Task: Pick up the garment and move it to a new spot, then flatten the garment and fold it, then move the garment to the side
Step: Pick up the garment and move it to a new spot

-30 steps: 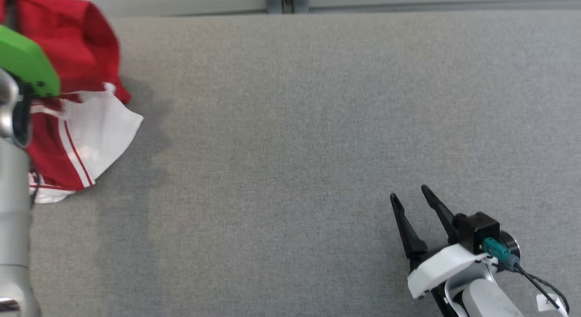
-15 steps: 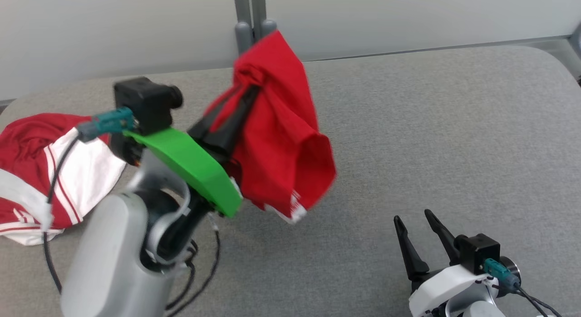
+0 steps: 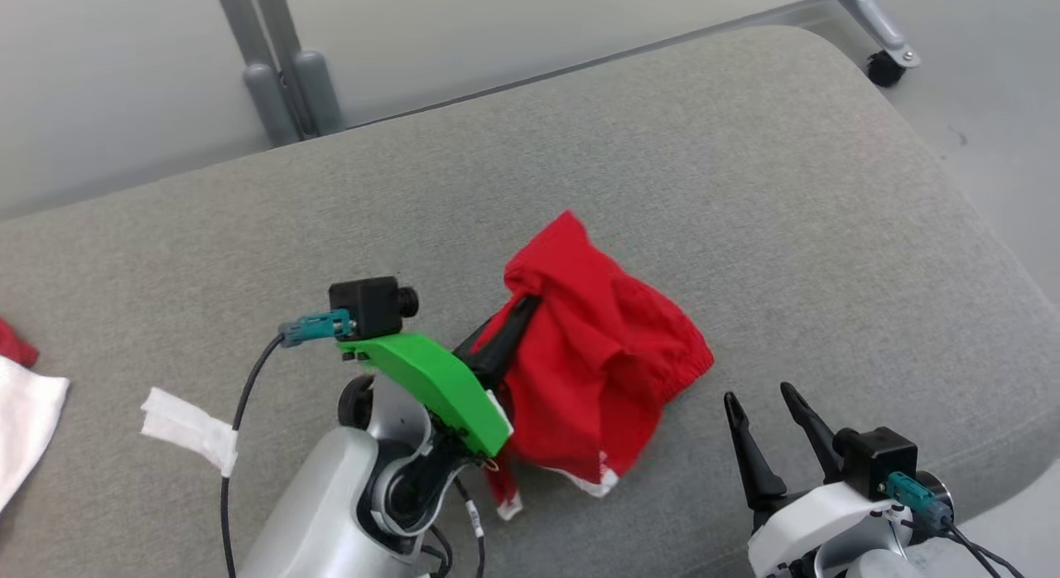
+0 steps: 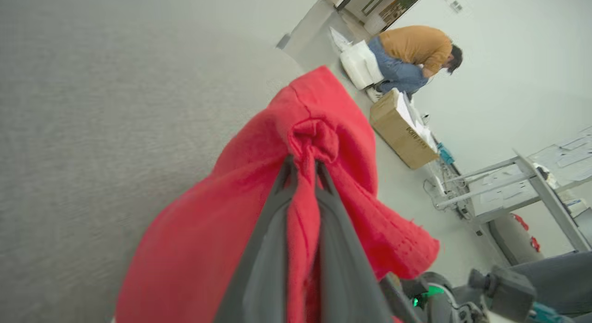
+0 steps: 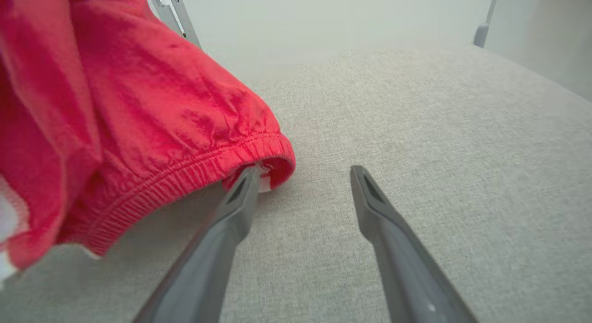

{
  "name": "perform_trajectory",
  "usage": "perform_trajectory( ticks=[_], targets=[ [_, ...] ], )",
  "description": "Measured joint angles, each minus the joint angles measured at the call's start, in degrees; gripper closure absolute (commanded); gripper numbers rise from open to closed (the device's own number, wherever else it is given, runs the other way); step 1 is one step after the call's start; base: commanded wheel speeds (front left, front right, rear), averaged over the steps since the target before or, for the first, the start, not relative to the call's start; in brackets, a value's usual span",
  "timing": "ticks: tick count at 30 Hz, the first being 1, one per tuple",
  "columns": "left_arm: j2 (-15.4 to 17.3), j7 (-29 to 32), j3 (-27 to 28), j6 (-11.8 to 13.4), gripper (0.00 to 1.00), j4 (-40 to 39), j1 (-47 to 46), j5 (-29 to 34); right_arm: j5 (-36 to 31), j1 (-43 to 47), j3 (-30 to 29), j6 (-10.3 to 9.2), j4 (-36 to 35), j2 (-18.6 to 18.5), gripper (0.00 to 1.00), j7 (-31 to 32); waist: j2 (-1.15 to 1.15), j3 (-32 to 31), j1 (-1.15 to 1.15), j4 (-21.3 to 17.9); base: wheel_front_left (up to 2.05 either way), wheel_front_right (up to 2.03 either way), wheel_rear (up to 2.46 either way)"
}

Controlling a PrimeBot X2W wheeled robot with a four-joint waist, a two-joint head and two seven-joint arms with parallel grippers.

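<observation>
Two grippers work the scene: nearest, the right gripper [image 3: 757,393] rests spread and empty; the left gripper [image 3: 523,306] pinches a bunched fold of the red garment [image 3: 596,371], slumped mid-way across the grey table [image 3: 745,189]. Soft, light, floppy cloth; its elastic hem [image 5: 185,170] looks the surest hold.

Bunched red garment [image 3: 596,371] with white trim, partly resting on grey surface.

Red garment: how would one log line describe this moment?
left gripper: shut on red garment | right gripper: open, empty | garment: bunched up
</observation>
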Motion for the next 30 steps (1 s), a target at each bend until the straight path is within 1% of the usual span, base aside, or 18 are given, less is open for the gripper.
perform_trajectory(
  ticks=[2, 4, 6, 10, 11, 12, 13, 14, 15, 19, 23, 24, 26, 28, 30],
  targets=[
    [0.1, -0.75, 1.13, 0.92, 1.0, 6.19, -0.83, -2.45, 0.08, -0.04, -0.03, 0.0, -0.08, 0.03, 0.0, 0.0, 0.0, 0.48, 0.0, -1.54, 0.0, 0.0, 0.0],
    [0.03, -3.37, 1.88, 1.47, 1.0, 12.04, -2.65, -1.81, 0.08, -0.19, -0.01, 0.0, -0.13, 0.08, 0.0, 0.0, 0.0, 1.05, 0.0, -2.81, 0.0, 0.0, 0.0],
    [0.01, -7.25, 3.68, 1.89, 1.0, 18.09, -4.87, -0.68, 0.08, -0.49, -0.08, 0.0, -0.15, 0.08, 0.0, 0.0, 0.0, 1.89, 0.0, -3.75, 0.0, 0.0, 0.0],
    [0.09, -14.36, 6.49, 2.09, 1.0, 27.42, -7.85, 0.03, 0.04, -0.86, -0.07, 0.0, -0.31, 0.15, 0.0, 0.0, 0.0, 3.46, 0.0, -4.31, 0.0, 0.0, 0.0],
    [0.14, -15.36, 6.59, 2.03, 0.97, 29.15, -8.43, 0.11, 0.03, -0.86, 0.0, 0.0, -0.3, 0.14, 0.0, 0.0, 0.0, 3.62, 0.0, -4.18, 0.0, 0.0, 0.0],
    [0.13, -16.61, 6.44, 1.85, 0.71, 31.07, -9.09, 0.47, -0.01, -0.88, 0.21, 0.0, -0.29, 0.12, 0.0, 0.0, 0.0, 3.76, 0.0, -3.93, 0.0, 0.0, 0.0],
    [0.13, -17.8, 6.23, 1.64, 0.56, 32.86, -9.67, 0.81, -0.07, -0.89, 0.27, 0.0, -0.25, 0.1, 0.0, 0.0, 0.0, 3.86, 0.0, -3.6, 0.0, 0.0, 0.0],
    [0.12, -18.75, 6.31, 1.58, 0.11, 34.28, -10.03, 0.85, -0.08, -0.91, 0.32, 0.0, -0.25, 0.07, 0.0, 0.0, 0.0, 3.91, 0.0, -3.28, 0.0, 0.0, 0.0],
    [-0.01, -19.76, 6.24, 1.53, 0.0, 35.76, -10.36, 0.81, -0.14, -1.01, 0.33, 0.0, -0.26, 0.01, 0.0, 0.0, 0.0, 3.93, 0.0, -2.83, 0.0, 0.0, 0.0],
    [0.04, -24.85, 4.16, 0.98, 0.0, 40.05, -11.29, 2.46, -0.2, -1.43, 0.44, 0.0, -0.43, -0.11, 0.0, 0.0, 0.0, 3.75, 0.0, -0.82, 0.0, 0.0, 0.0],
    [0.07, -28.84, 2.66, 0.48, 0.0, 39.17, -11.39, 7.2, -0.51, -1.39, 0.05, 0.0, -1.01, -0.46, 0.0, 0.01, 0.0, 3.23, 0.0, 1.24, 0.0, 0.0, 0.0],
    [0.05, -28.87, 3.01, 0.54, 0.0, 38.06, -11.07, 8.25, -0.57, -1.35, -0.24, 0.0, -1.19, -0.54, 0.0, 0.0, 0.0, 3.09, 0.0, 1.68, 0.0, 0.0, 0.0],
    [0.47, -29.06, 6.09, 1.83, 0.0, 31.33, -8.75, 12.99, -0.97, -0.94, -1.27, 0.0, -1.76, -0.89, 0.0, 0.0, 0.0, 2.64, 0.0, 2.84, 0.0, 0.0, 0.0],
    [0.67, -29.22, 9.11, 3.02, 0.0, 25.27, -4.59, 17.11, -1.29, -0.28, -2.21, 0.0, -2.16, -1.25, 0.0, 0.01, 0.0, 2.11, 0.0, 3.9, 0.0, 0.0, 0.0],
    [0.71, -29.2, 11.34, 4.72, 0.0, 20.39, 1.7, 22.71, -1.64, 0.63, -3.12, 0.0, -2.7, -1.71, 0.0, 0.01, 0.0, 1.43, 0.0, 5.1, 0.0, 0.0, 0.0]
  ],
)
